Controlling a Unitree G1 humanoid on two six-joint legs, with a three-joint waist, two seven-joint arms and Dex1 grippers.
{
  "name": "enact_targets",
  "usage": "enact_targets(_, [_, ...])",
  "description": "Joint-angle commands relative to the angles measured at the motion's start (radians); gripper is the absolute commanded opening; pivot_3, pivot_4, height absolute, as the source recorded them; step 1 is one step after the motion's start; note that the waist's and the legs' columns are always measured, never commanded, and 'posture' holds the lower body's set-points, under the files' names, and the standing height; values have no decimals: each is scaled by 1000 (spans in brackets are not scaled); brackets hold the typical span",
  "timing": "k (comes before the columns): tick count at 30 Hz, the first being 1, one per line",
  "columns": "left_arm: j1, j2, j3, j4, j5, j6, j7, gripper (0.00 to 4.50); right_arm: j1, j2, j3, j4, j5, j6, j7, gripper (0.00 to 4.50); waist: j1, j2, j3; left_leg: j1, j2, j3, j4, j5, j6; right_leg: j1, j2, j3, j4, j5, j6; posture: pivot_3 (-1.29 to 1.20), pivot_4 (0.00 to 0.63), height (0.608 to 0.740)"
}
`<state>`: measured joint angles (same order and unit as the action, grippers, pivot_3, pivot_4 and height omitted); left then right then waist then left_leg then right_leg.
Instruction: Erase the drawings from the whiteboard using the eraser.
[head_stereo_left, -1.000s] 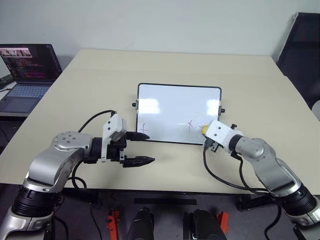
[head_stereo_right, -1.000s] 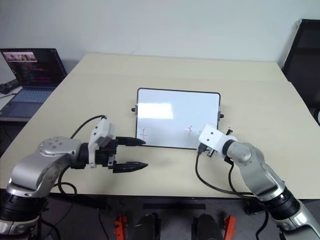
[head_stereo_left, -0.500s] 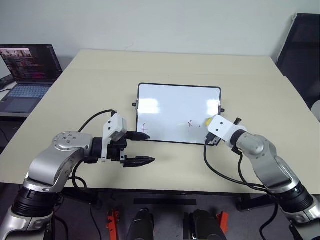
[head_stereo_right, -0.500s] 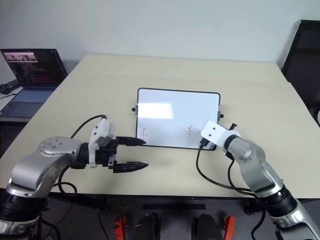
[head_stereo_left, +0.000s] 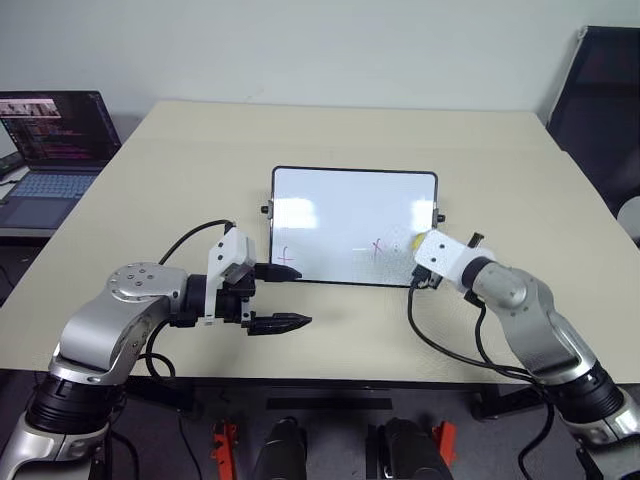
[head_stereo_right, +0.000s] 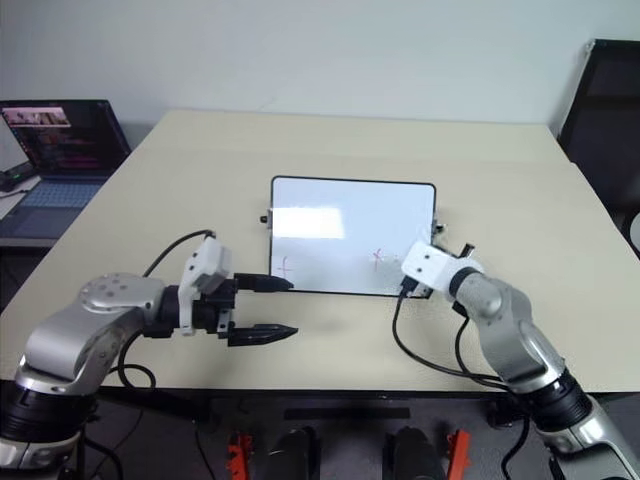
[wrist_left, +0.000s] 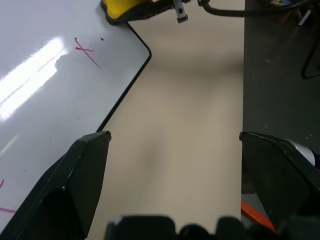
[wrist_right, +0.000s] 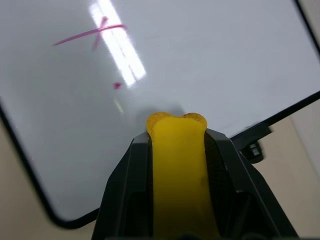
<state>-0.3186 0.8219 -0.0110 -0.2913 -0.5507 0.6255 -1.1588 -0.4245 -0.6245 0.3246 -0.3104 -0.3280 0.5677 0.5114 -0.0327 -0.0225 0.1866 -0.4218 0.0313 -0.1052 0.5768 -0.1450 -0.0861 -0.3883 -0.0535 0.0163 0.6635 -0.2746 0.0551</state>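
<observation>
1. Nearest the robot, the left gripper (head_stereo_left: 288, 297) hovers over the bare desk (head_stereo_left: 180, 190) just short of the whiteboard's near-left corner. Its fingers stand wide apart with nothing between them.

2. A little farther out, at about 4 o'clock from the board's middle, the right gripper (wrist_right: 176, 150) has its fingers pressed tight on the eraser (wrist_right: 177, 170). The yellow block sticks out past the fingertips, over the board's near-right corner. Whether it presses on the surface or rides just above it, I cannot tell.

3. The whiteboard (head_stereo_left: 340, 205) lies flat at the middle of the desk, long side toward the robot. Of the drawings, one red cross (head_stereo_left: 377, 247) sits at about 5 o'clock on the board, just beside the eraser, with a tiny red dot (wrist_right: 117, 86) between them. A second red mark (head_stereo_left: 286, 257) sits at 7 o'clock near the left gripper.

4. Judged from this, the eraser is in hand and brought to the board, but both marks are unwiped, so most of the rubbing is left. The upper part of the board looks clean.

5. Farthest off, at 10 o'clock, an open laptop (head_stereo_left: 50, 150) stands on a separate surface.
</observation>
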Motion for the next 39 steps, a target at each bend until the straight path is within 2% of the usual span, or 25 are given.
enact_targets(1, [-17, -2, 10, -35, -16, 1, 9, 4500, 15, -37, 62, -30, 11, 13, 137, 1066, 0, 0, 0, 0, 0, 0, -1, 0, 0, 0, 0, 0, 0, -1, 0, 0, 150, 740])
enact_targets(3, [-19, -2, 13, -35, -17, 2, 15, 4500, 18, -36, 99, -36, 15, 7, 190, 1066, 0, 0, 0, -1, 0, 0, -1, 0, 0, 0, 0, 0, -1, -1, 1, 0, 150, 740])
enact_targets(7, [-10, 4, 22, -39, -21, 4, 20, 4500, -55, 57, 55, 42, -44, -43, 47, 1066, -14, 0, 0, 0, 0, 0, -1, 0, 0, 0, 0, 0, 0, -1, 0, 0, 150, 740])
enact_targets(10, [-4, 5, 25, -45, -23, 7, 23, 4500, -73, 82, 35, 68, -56, -65, 7, 1065, -15, 0, 0, 1, 0, 0, -1, 0, 0, 0, 0, 0, 1, 0, 0, 0, 150, 740])
enact_targets(21, [22, 3, 31, -44, -22, -5, 28, 4500, 22, 12, 76, 0, -38, 12, 189, 1048, -8, 0, 0, 0, 0, 0, -1, 0, 0, 0, 0, 0, 0, -1, 0, 0, 150, 740])
enact_targets(25, [37, -3, 39, -35, -18, -10, 43, 4500, 9, 46, 39, -11, -41, -18, 147, 1048, -7, 0, 0, 1, 0, 0, -1, 0, 0, 0, 0, 0, 0, 0, 0, 0, 150, 740])
enact_targets(28, [61, -27, 65, -26, -7, -26, 92, 4500, 5, 118, -45, -37, 37, -36, 110, 1048, -8, 0, 0, 1, 0, 0, -1, 0, 0, 0, 0, 0, 1, 0, 0, 0, 150, 740])
enact_targets(32, [102, -72, 92, -28, 10, -58, 164, 4500, 117, 184, -120, -138, 197, -17, 159, 1047, -1, 0, 0, -2, 0, 0, -2, 0, 0, -1, 0, 0, -1, -1, 1, 0, 150, 740])
enact_targets(35, [132, -105, 113, -44, 17, -76, 222, 4500, 208, 186, -155, -202, 266, -26, 174, 1037, 5, 0, 0, -3, 0, -1, -3, -1, -1, -1, 0, -1, -1, -2, 6, 0, 150, 740])
enact_targets(39, [177, -147, 157, -71, 3, -68, 306, 4500, 313, 194, -232, -278, 366, 36, 168, 1037, 4, 0, 1, -3, 0, 0, -3, -2, -2, -1, 0, -1, -1, -3, 4, 0, 150, 740])
